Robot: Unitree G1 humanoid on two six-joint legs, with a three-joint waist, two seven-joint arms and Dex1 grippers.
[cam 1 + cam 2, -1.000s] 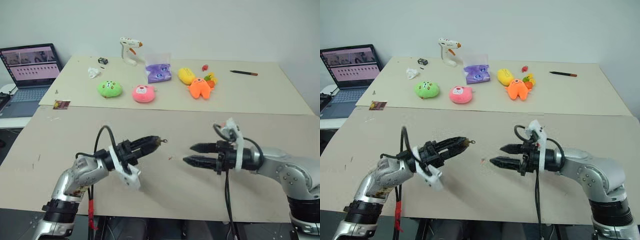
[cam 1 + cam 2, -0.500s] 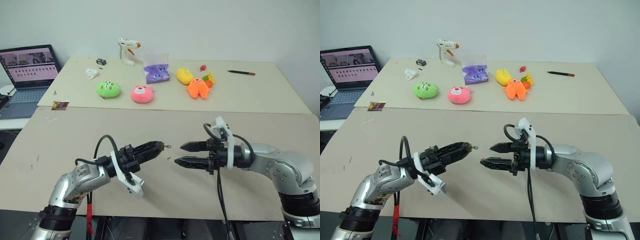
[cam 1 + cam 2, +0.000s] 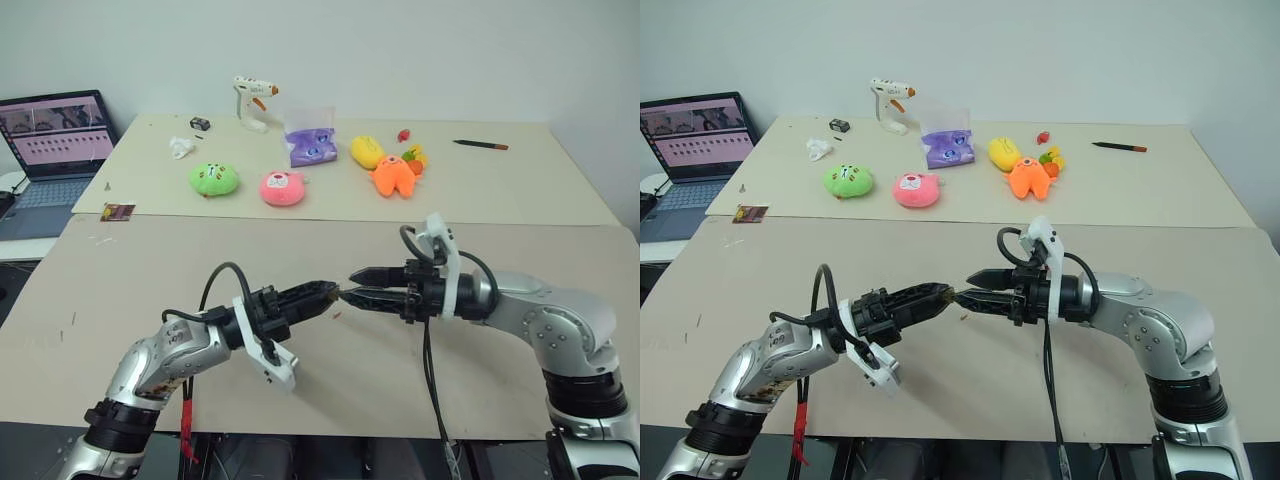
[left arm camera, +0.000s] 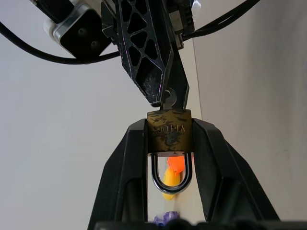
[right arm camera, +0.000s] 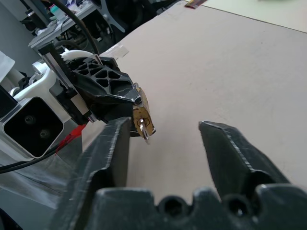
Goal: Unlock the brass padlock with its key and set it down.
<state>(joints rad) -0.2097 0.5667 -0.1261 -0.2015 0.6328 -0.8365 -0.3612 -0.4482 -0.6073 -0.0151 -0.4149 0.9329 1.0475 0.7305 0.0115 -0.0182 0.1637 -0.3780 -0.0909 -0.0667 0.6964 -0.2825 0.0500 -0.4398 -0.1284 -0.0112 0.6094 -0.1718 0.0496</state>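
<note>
Left wrist view: my left jaws (image 4: 169,143) clamp padlock (image 4: 169,129) above counter (image 3: 120,290), key (image 5: 145,135) in keyhole. Right jaws (image 5: 165,139) part open, flank key, unpinched. Risk: off-centre pinch slips, twists padlock loose.

Right gripper (image 3: 348,287) moved left, up to key (image 5: 145,138) in padlock (image 4: 169,131); fingers now closer together.
</note>
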